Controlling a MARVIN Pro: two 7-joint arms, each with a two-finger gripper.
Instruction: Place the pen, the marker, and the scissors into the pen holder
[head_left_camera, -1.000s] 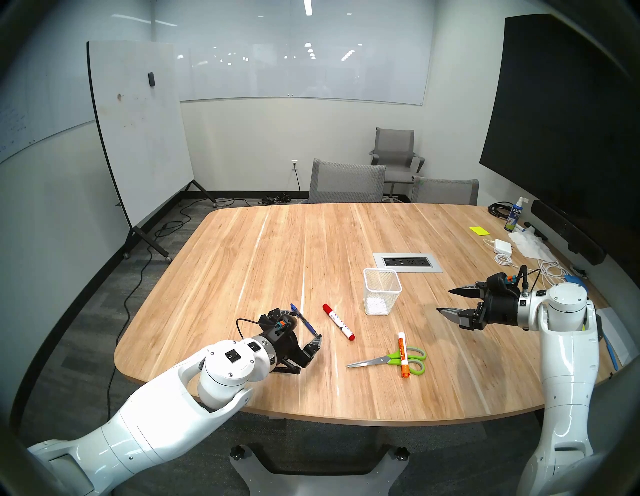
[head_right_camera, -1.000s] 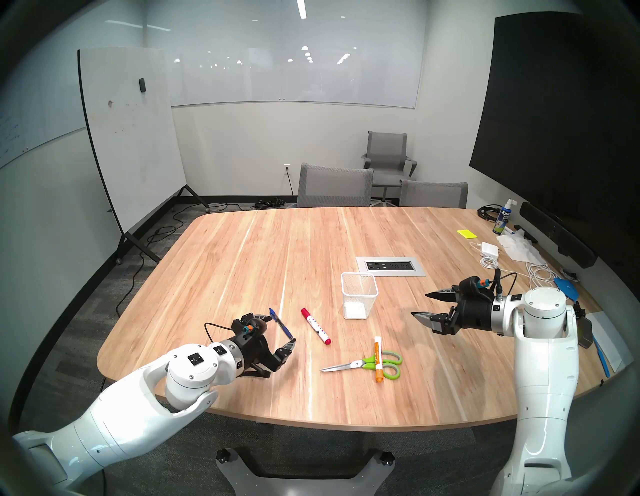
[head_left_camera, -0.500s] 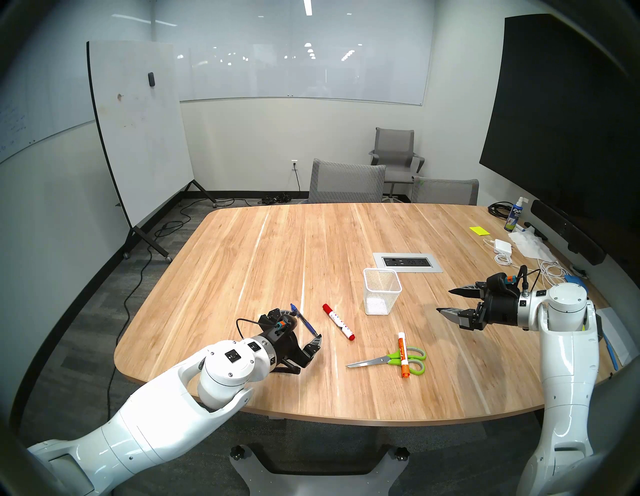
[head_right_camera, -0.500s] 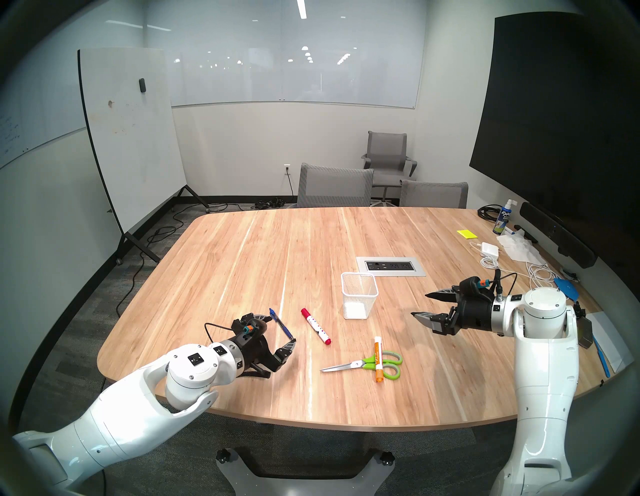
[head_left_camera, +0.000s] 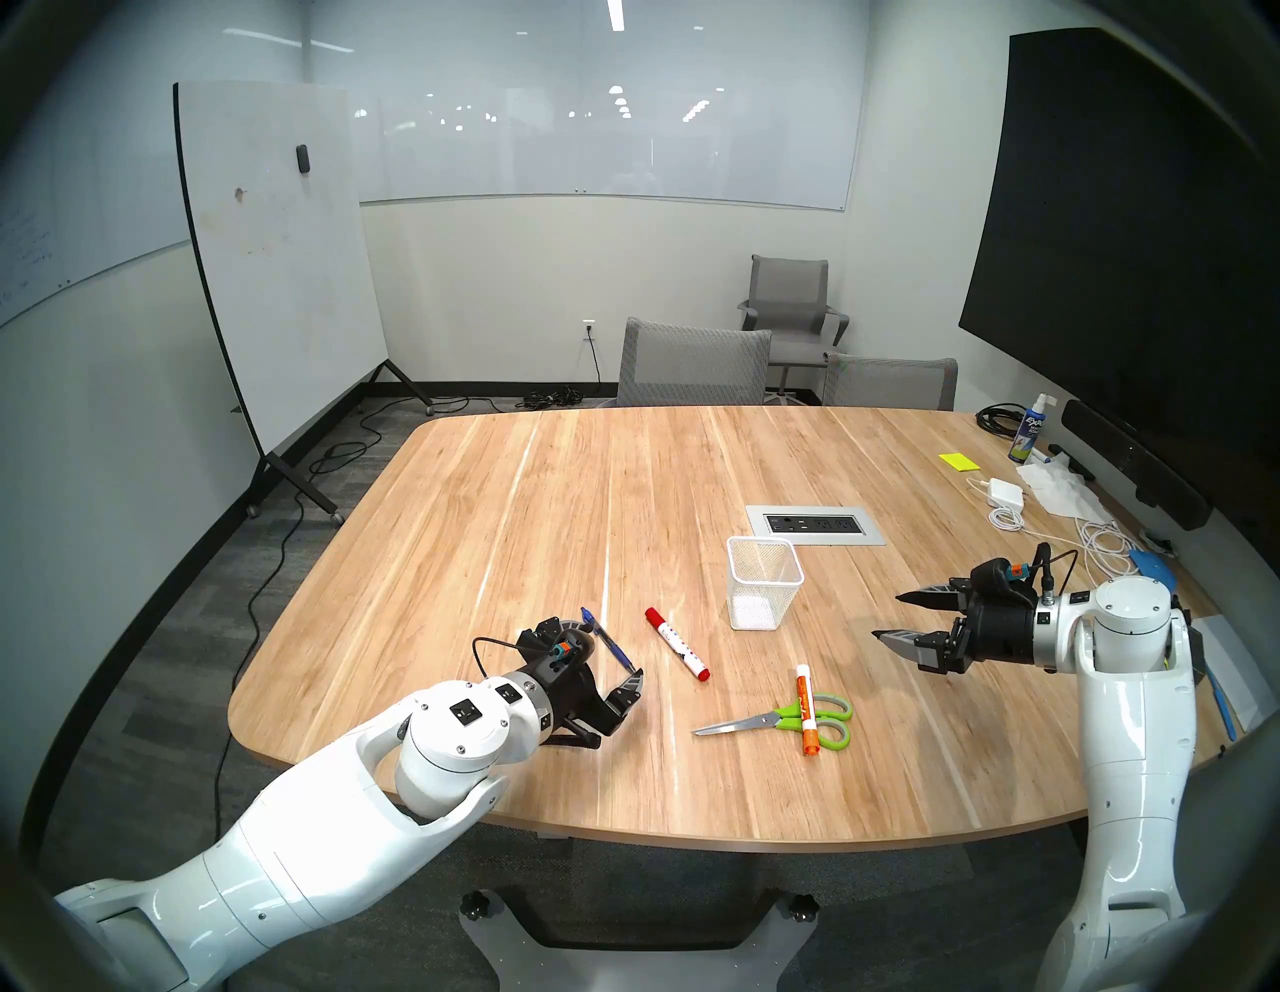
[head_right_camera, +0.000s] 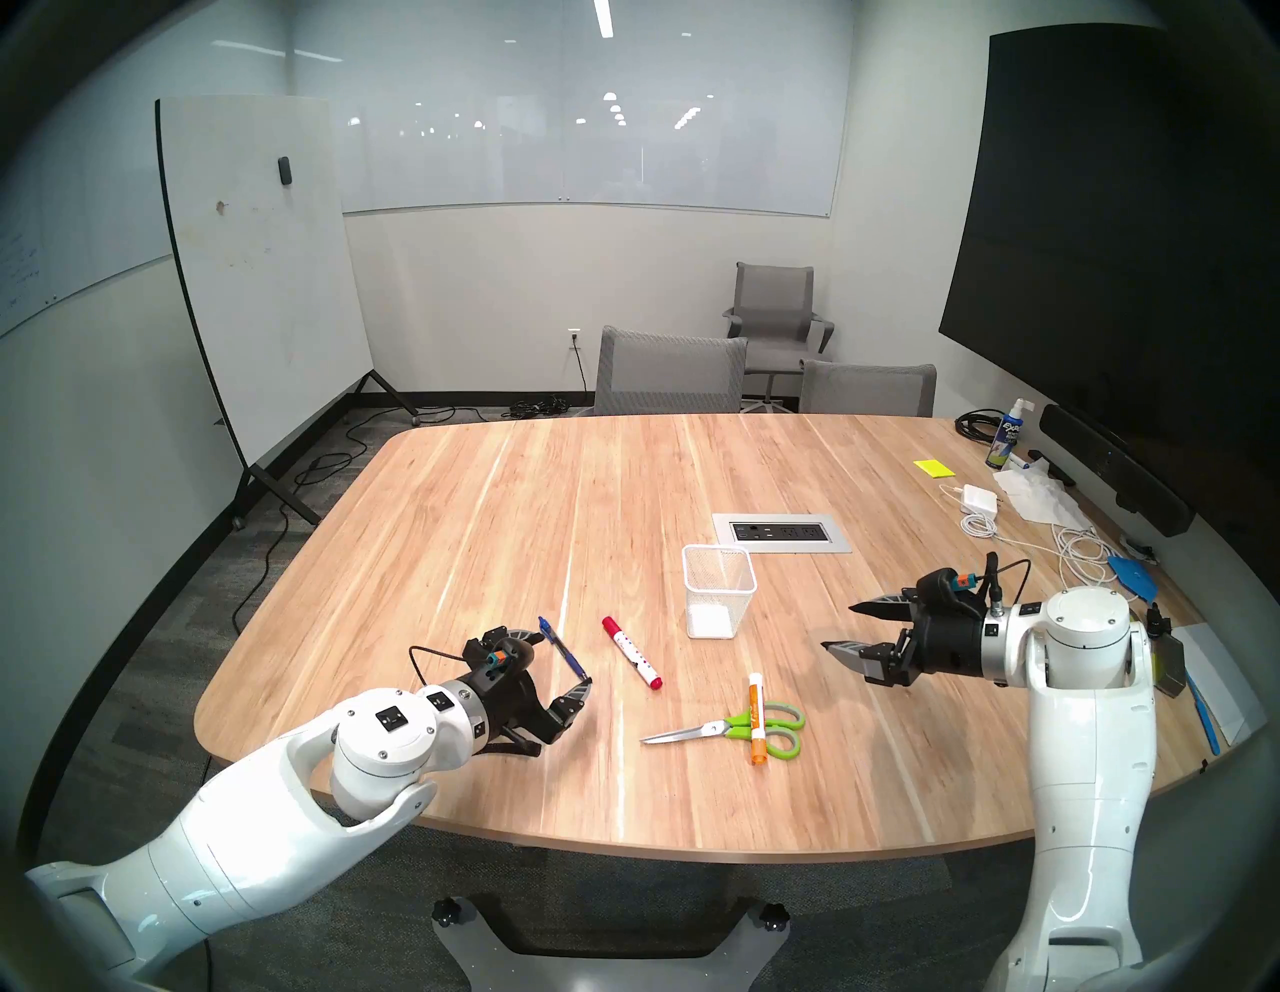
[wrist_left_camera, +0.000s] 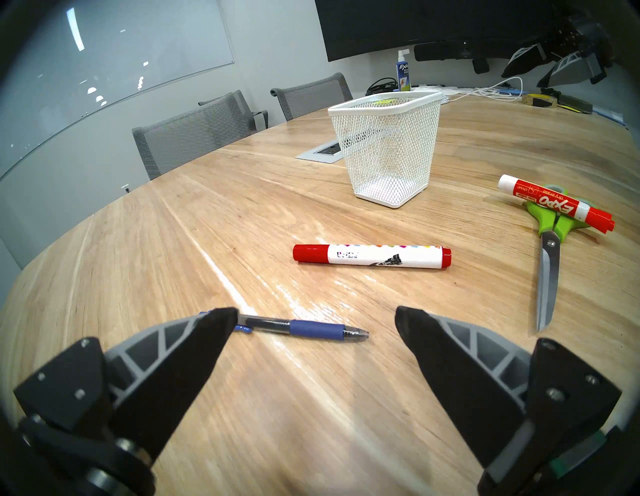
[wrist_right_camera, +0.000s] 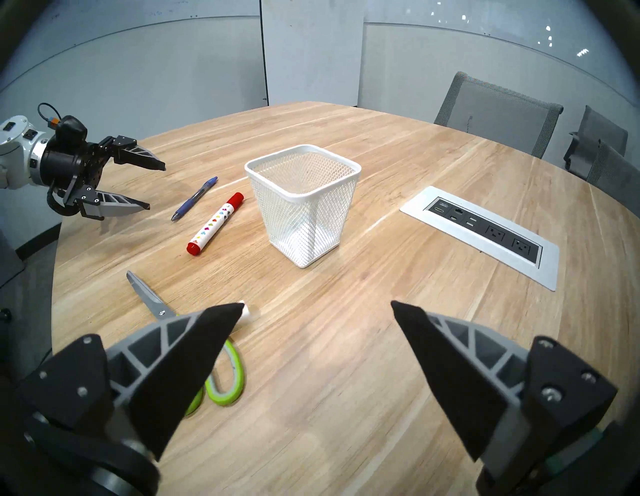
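A slim blue pen (head_left_camera: 608, 641) (wrist_left_camera: 304, 328) lies on the wooden table just in front of my open left gripper (head_left_camera: 613, 651) (wrist_left_camera: 317, 318), between its fingertips and untouched. To its right lies a white marker with red ends (head_left_camera: 677, 644) (wrist_left_camera: 372, 256). The green-handled scissors (head_left_camera: 776, 720) (wrist_right_camera: 149, 298) lie shut nearer the front, with an orange marker (head_left_camera: 805, 710) (wrist_left_camera: 554, 204) resting across their handles. The white mesh pen holder (head_left_camera: 764, 582) (wrist_right_camera: 303, 204) stands upright and empty. My right gripper (head_left_camera: 886, 616) (wrist_right_camera: 317, 306) hovers open to the holder's right, above the table.
A grey power outlet panel (head_left_camera: 815, 524) is set into the table (head_left_camera: 554, 499) behind the holder. A spray bottle (head_left_camera: 1028, 433), yellow notes (head_left_camera: 958, 462), a charger (head_left_camera: 1006, 493), cables and papers crowd the far right edge. Grey chairs (head_left_camera: 692, 364) stand behind the table.
My right arm has dropped a little toward the table, gripper still open. The left arm and all objects have stayed put.
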